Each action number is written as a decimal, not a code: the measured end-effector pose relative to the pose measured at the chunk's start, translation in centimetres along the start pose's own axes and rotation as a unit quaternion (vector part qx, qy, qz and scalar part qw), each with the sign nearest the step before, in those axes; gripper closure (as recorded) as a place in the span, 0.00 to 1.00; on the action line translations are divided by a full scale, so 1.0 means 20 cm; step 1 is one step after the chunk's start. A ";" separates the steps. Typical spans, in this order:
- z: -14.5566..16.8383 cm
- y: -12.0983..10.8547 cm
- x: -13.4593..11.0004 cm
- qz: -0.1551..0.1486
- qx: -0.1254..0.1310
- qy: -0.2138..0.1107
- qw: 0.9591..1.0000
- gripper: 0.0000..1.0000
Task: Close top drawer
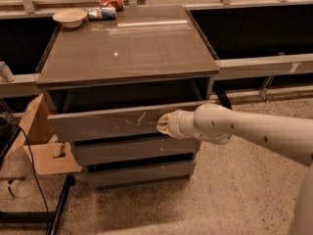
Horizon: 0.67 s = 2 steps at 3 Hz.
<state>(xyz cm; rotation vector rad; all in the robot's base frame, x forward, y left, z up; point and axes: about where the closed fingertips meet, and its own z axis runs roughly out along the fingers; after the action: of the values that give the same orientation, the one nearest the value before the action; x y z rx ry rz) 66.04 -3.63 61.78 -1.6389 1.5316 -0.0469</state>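
The top drawer (107, 124) is a wide grey drawer with pale scratch marks near its middle. It stands partly pulled out of the grey cabinet (127, 48), with a dark gap above its front panel. My gripper (163, 125) is at the end of the white arm that reaches in from the right. Its tip presses against the drawer front just right of the scratches.
Two plain grey drawer fronts (137, 151) sit below the top drawer. A white bowl (69, 17) and snack packets (105, 9) lie at the cabinet top's back. A cardboard box (41, 141) and a black cable (34, 175) are at the left on the speckled floor.
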 end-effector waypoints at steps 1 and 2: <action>0.05 -0.04 0.00 -0.008 0.000 0.001 1.000 1.00; 0.14 -0.12 0.00 -0.023 -0.004 0.005 1.000 1.00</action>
<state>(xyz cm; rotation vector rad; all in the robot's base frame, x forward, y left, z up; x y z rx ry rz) 69.46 -2.30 61.40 -1.6834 1.5042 -0.0743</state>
